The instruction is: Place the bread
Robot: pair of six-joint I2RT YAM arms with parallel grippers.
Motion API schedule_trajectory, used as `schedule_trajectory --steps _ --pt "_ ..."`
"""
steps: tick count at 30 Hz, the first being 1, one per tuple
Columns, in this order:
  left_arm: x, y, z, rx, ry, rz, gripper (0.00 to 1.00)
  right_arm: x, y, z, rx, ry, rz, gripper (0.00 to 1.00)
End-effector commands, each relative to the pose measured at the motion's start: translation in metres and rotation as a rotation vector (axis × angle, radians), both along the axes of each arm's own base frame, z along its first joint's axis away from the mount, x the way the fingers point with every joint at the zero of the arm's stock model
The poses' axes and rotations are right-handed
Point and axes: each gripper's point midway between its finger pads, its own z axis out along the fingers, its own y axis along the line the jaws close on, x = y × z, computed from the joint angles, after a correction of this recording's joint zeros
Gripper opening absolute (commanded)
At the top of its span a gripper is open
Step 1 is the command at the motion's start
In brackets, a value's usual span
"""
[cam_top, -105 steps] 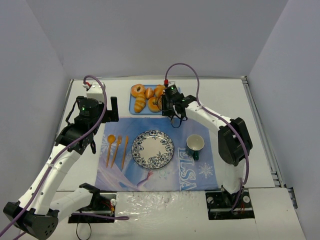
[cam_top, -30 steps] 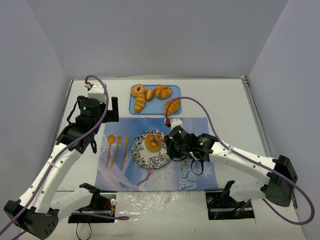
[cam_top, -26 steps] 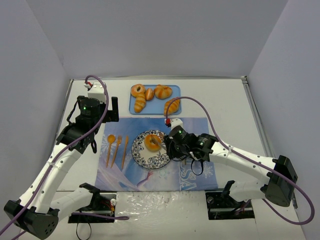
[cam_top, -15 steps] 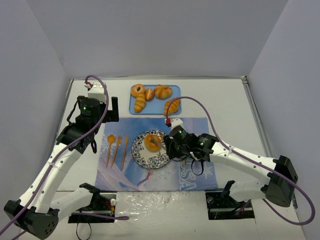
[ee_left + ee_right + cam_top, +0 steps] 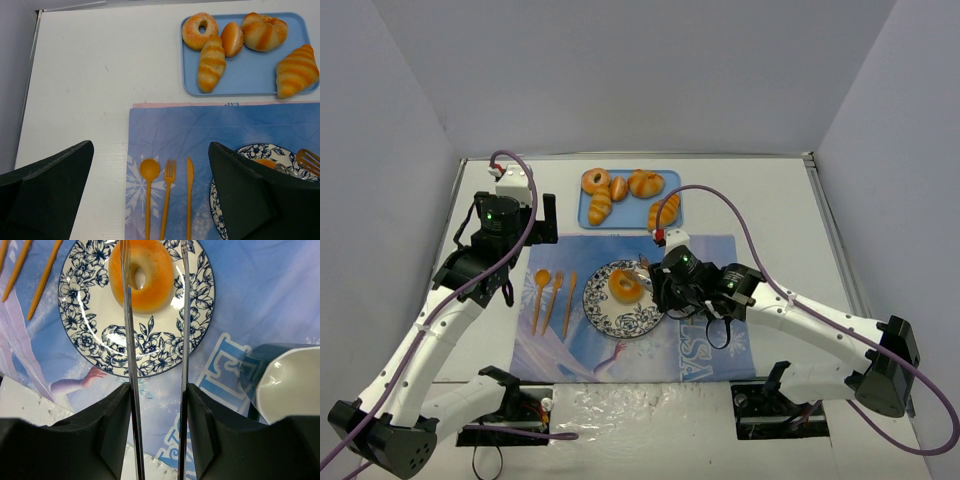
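Observation:
A ring doughnut (image 5: 625, 286) lies on the blue-patterned plate (image 5: 605, 318) on the placemat. My right gripper (image 5: 665, 283) is shut on metal tongs (image 5: 128, 340), whose two arms stand apart and reach over the doughnut (image 5: 142, 275) on the plate (image 5: 100, 355); their tips are cut off in the right wrist view. The gripper (image 5: 157, 395) sits just past the plate's right rim. My left gripper (image 5: 542, 228) is open and empty, above the placemat's left part (image 5: 151, 147). Several more breads (image 5: 620, 186) lie on the blue tray (image 5: 632, 216).
An orange spoon (image 5: 148, 172), fork (image 5: 169, 175) and knife (image 5: 189, 175) lie on the blue placemat (image 5: 700, 350) left of the plate (image 5: 260, 150). The tray (image 5: 250, 75) stands behind the mat. A white cup (image 5: 292, 385) stands to the right of the plate.

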Motion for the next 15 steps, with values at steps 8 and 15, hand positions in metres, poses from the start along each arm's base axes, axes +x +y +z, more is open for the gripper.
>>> schedule_trajectory --steps 8,15 --pt "0.006 -0.002 0.03 -0.021 -0.087 0.002 0.97 0.038 0.0 0.06 0.053 -0.158 -0.085 0.45" --pt "0.005 -0.003 0.03 -0.022 -0.087 -0.001 0.97 0.071 -0.02 0.066 0.062 -0.165 -0.151 0.45"
